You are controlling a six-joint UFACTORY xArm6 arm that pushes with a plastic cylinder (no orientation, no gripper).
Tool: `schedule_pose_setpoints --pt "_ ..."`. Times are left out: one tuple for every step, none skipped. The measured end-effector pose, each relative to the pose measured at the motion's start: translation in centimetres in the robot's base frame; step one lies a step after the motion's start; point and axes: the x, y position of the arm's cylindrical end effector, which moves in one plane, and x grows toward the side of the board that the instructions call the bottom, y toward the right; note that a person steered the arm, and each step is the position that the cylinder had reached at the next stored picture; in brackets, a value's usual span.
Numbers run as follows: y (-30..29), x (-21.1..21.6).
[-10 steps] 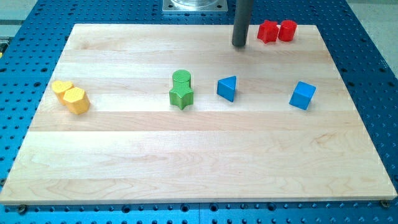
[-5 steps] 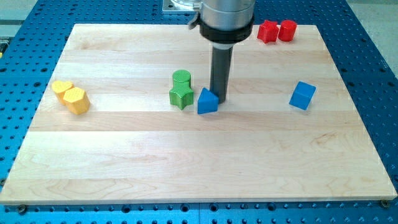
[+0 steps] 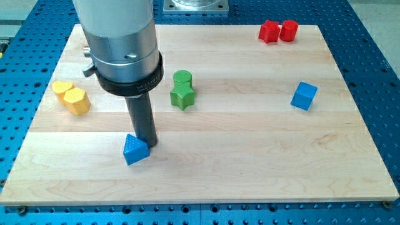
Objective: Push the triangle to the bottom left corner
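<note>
One smooth blue triangle (image 3: 135, 150) touches my tip (image 3: 149, 145) on its right.

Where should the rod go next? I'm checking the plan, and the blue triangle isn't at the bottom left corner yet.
Probably keep pushing toward the view's bottom left. My tip sits against the upper right side of the blue triangle, already behind it for that direction. The triangle lies short of the corner, with bare board between, and the yellow blocks lie well above that path.

- two yellow blocks (image 3: 71, 96) touching, view's left
- green cylinder (image 3: 182, 79) touching green star (image 3: 182, 97)
- blue cube (image 3: 304, 95), right
- two red blocks (image 3: 278, 30), top right
</note>
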Motion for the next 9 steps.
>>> schedule_pose_setpoints --pt "-1.5 0.4" --pt "1.5 1.5" --pt "0.1 3.4" --pt "-4.6 3.3" --pt "-8.2 3.4" --pt "-3.8 1.8" --pt "-4.5 0.7" --pt "-6.0 0.6" --pt "-8.8 1.0"
